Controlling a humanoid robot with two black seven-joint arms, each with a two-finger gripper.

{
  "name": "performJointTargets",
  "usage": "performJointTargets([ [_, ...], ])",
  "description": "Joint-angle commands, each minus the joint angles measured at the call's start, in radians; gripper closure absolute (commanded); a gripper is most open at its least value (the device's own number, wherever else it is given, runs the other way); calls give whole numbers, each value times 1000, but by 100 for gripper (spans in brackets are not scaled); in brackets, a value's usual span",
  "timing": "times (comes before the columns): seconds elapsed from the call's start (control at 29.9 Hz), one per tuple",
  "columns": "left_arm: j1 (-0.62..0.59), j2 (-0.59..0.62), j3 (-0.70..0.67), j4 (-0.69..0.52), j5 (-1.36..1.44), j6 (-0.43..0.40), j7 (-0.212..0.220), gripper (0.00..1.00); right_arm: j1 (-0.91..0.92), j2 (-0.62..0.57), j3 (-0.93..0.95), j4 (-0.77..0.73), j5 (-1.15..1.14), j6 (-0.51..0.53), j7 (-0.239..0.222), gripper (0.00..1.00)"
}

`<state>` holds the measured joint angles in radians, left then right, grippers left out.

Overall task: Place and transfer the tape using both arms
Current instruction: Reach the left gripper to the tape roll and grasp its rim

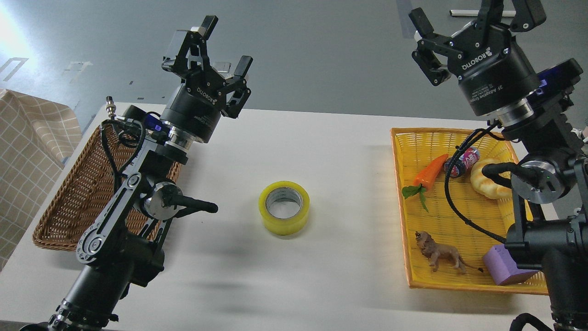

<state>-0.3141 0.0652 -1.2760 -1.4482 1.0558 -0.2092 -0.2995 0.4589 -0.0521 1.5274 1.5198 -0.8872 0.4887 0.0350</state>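
The wide ring-shaped roll of translucent yellow packing tape (284, 208) is seen lying flat on the white desk (321, 151), well apart from both arms. The left black two-finger gripper (225, 46) is held raised, fingers spread wide, nothing grasped. The right black gripper (473, 18) is likewise spread open and empty, raised above the yellow woven tray (404, 184) of toys.

The tape (284, 208) lies flat on the white counter (321, 151), hole up, midway between a brown wicker basket (69, 202) at the left and a yellow tray (441, 276) at the right. The tray holds a carrot (429, 172), a croissant toy (487, 181), a lion (441, 253) and a purple block (505, 269). The left end effector (224, 48) and right end effector (473, 18) hang raised at the far side, fingers spread, holding nothing.
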Motion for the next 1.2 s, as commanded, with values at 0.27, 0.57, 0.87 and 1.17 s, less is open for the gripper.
performJointTargets([
  [0.27, 61, 183, 131, -133, 654, 148, 5, 2, -16, -15, 0, 60, -3, 0, 0, 0],
  [0.57, 105, 311, 204, -67, 1093, 152, 190, 2, -14, -37, 0, 53, -3, 0, -1, 0],
  [0.87, 161, 308, 291, -70, 1126, 151, 278, 2, -2, -38, -7, 48, -3, 0, -18, 0],
  [1.17, 222, 301, 320, -67, 1126, 151, 276, 2, 0, -44, -3, 62, -3, 0, -75, 0],
])
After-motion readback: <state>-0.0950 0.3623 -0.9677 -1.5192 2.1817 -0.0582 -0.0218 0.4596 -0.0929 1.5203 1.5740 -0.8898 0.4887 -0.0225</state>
